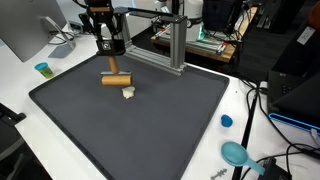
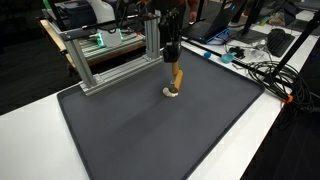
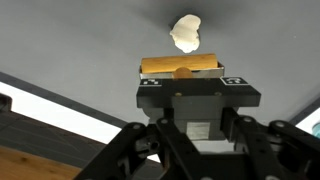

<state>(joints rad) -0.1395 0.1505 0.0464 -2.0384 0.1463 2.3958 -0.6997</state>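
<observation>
**Markings:** small white marks are seen on the gripper (image 3: 181, 74) housing, too small to be read.

**Item:** tan cylinder (image 3: 180, 66), short, smooth and wood-coloured, seen lying crosswise in the wrist view.

**Location:** over the dark mat (image 1: 150, 130) on the white surface (image 1: 20, 85), near the aluminium frame (image 1: 176, 45) and just beside a white lump (image 3: 185, 32). The mat is not touched.

**Jaws:** about half open and closed on the cylinder's upright handle, which is held between the fingertips.
</observation>
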